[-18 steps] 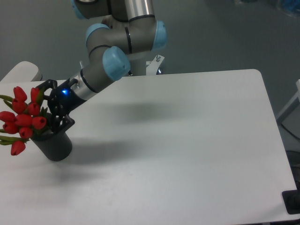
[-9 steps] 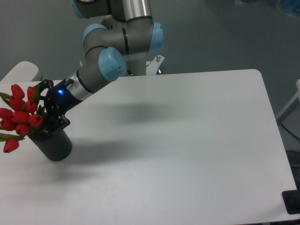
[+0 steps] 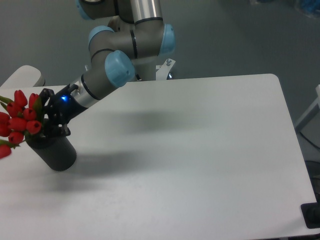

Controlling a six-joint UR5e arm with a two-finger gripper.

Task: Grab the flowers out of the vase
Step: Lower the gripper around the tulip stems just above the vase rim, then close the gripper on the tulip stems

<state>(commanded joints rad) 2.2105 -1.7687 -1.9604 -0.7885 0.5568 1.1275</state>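
Flowers [image 3: 20,117]: far left of the table [image 3: 200,150], partly cut by the frame edge. Red tulip buds in a tight cluster, green leaves poking out at top left and lower left. One bud hangs low at the frame edge, apart from the rest. The bunch leans left, out past the frame edge, and its base meets the mouth of the vase [image 3: 54,152]. Stems hidden; cannot tell if they sit in the hole.

Vase: dark grey matte cylinder, upright, near the table's left edge.

Gripper [image 3: 50,122]: black fingers set just above the vase rim, at the right side of the bunch, by the look closed around its base. The actual contact is hidden by buds and fingers, so the hold is a judgement. Blue light on the wrist.

Risks:
- Vase is upright; if the stems bind in the hole, a pull could drag or tip it toward the edge.
- Grip looks off to one side; outer stems, such as the low bud, may slip free.
- A sideways pull would bend stems against the rim.
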